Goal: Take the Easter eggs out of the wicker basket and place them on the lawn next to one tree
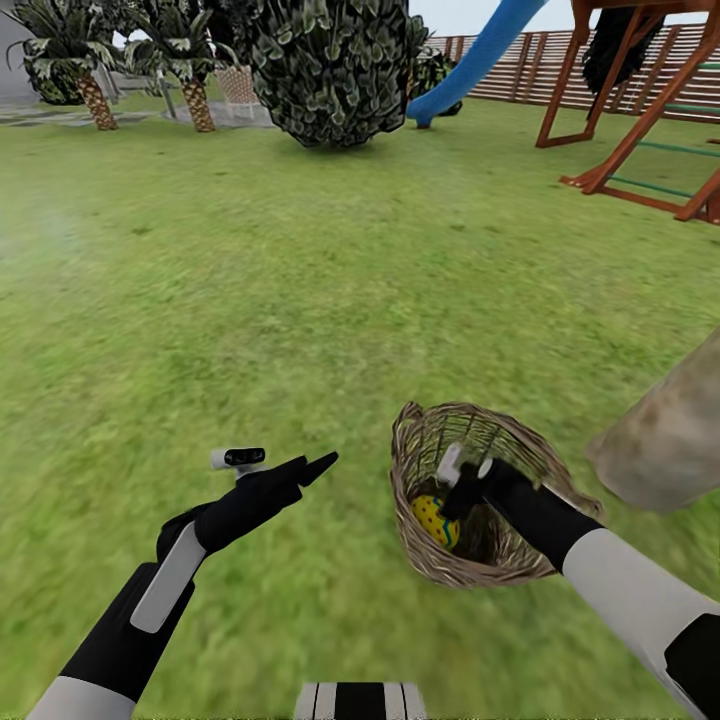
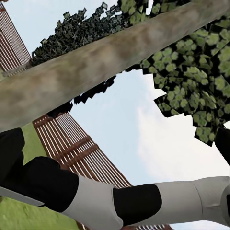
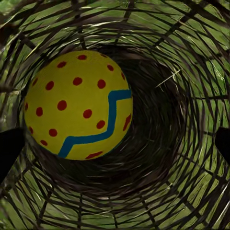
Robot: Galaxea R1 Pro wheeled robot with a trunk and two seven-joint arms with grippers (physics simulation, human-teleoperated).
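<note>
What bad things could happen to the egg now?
The right end effector is inside the wicker basket, with its fingertips spread wide beside the Easter egg. The egg is round, so it might roll off or slip when pinched. The arm might also snag the weave and tip the basket. The tree stands close by, so a lifted arm could bump it.

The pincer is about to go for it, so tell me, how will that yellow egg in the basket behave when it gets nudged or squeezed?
The egg looks round and smooth, so it will probably roll away from a nudge and could slip from a squeeze. It lies loose against the curved inside wall of the basket, which is standing upright, so it may settle back rather than roll out. The right pincer is inside the basket.
</note>
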